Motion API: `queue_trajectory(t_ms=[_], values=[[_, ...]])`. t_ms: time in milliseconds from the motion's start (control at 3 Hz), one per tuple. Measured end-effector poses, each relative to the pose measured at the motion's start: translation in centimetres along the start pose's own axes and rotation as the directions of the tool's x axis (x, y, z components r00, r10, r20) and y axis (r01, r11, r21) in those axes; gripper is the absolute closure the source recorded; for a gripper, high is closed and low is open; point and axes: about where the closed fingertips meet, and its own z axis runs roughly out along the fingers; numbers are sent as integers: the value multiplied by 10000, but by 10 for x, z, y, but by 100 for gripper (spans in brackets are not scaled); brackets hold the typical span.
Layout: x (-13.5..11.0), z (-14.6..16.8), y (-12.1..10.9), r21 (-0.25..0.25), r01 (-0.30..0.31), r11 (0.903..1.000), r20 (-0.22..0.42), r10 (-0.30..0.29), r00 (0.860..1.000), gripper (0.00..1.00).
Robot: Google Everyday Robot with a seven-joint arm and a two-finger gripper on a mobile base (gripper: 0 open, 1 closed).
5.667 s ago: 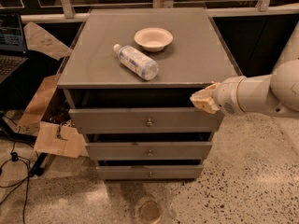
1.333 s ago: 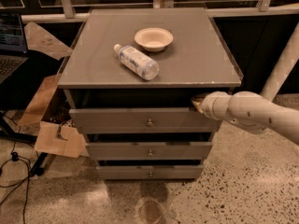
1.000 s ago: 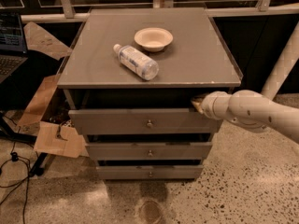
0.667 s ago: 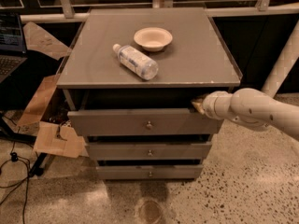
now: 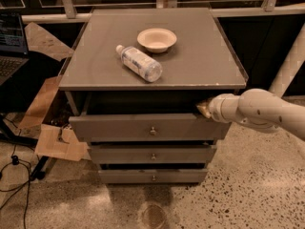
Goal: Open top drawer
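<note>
Three grey fronts stack on the cabinet's face, and the top drawer (image 5: 119, 127) is the widest and tallest of them, right under the cabinet top (image 5: 205, 61) with a small round brass knob (image 5: 153, 130) at its centre. Its flat panel faces the camera, its long axis runs level from left to right, and it stands a little forward of the two fronts beneath, with a dark gap between its upper edge and the cabinet top. The gripper (image 5: 205, 108) sits at the panel's upper right corner, its tan tip poking into that dark gap right at the panel's top edge. It is shut, but whether it is clamped on the panel cannot be told. The pale arm (image 5: 259, 109) behind it reaches in from the right, roughly level. Below come the middle drawer (image 5: 124, 154) and the narrow bottom drawer (image 5: 124, 176), each with its own small knob. On the cabinet top a clear plastic bottle (image 5: 139, 63) lies on its side, cap toward the rear left, and a shallow cream bowl (image 5: 157, 39) sits upright just behind it, apart from it. Left of the cabinet are cardboard pieces (image 5: 55, 144), a laptop (image 5: 9, 44) and dark cables (image 5: 14, 168) on the speckled floor (image 5: 257, 185).
</note>
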Motion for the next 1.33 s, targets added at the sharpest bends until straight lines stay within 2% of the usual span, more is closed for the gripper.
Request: queue_trajectory(t_ms=[333, 667, 1000, 1333], values=[[0, -5, 7, -404, -22, 9992, -134, 17, 9999, 100], [-2, -25, 23, -1543, -129, 9879, -486, 54, 9988, 100], [3, -27, 41, -2212, -154, 9751, -687, 2, 9976, 100], [3, -27, 41, -2212, -154, 9751, -687, 2, 9976, 100]])
